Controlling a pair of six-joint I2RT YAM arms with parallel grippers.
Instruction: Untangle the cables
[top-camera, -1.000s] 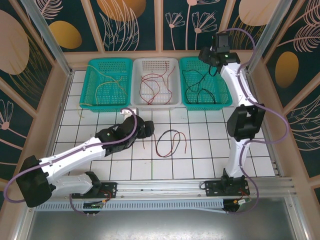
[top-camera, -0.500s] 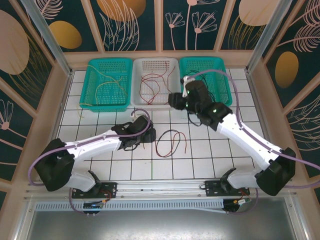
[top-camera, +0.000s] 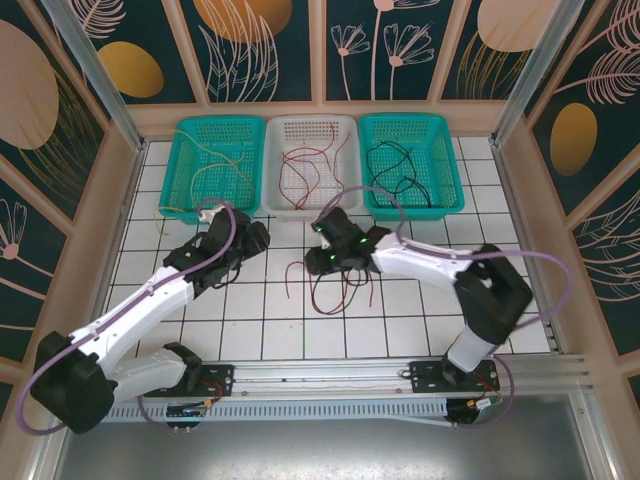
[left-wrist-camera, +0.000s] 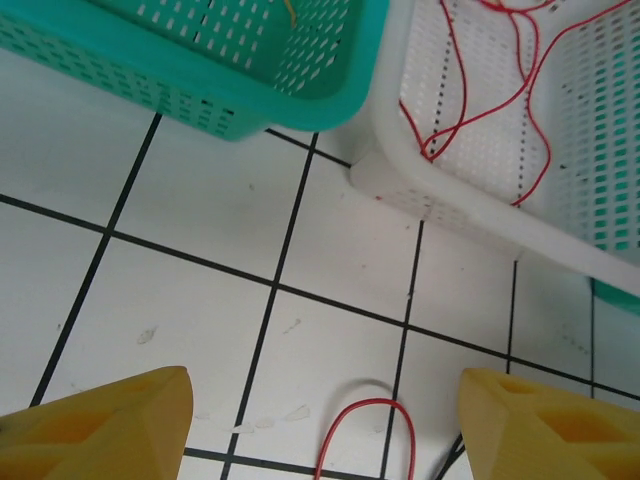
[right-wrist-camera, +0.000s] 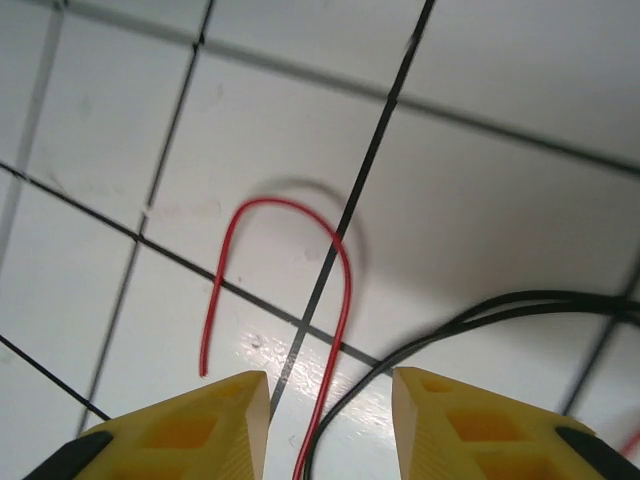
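A: Progress?

B: Mostly done, I'd say. Three baskets sit along the far edge of the table. The left teal basket (top-camera: 172, 190) holds a yellow cable (top-camera: 225, 172), the white basket (top-camera: 310, 211) holds red cables (top-camera: 305, 165), and the right teal basket (top-camera: 412, 212) holds black cables (top-camera: 400, 172).

A: What's left?

B: One red cable (right-wrist-camera: 345, 290) and one black cable (right-wrist-camera: 480, 318). They lie together on the tiles near the middle of the table, apart from the baskets. From above they look crossed, so probably the last tangle.

A: Grippers?

B: The right gripper (top-camera: 320, 252) is low over that pair. Its fingers are spread, with the red strand running into the gap between them. Nothing is clamped. The black cable passes just beside its right finger (right-wrist-camera: 470, 420).

A: And the left?

B: The left gripper (top-camera: 258, 236) is nearer the table's left edge, close in front of the baskets. Its fingers are wide apart and empty. Its wrist view shows a red loop end on the tile ahead, untouched.

A: So, the remaining steps?

B: My guess: pick one strand, pull the two apart, and drop each in the basket of its colour. No grasp made yet.
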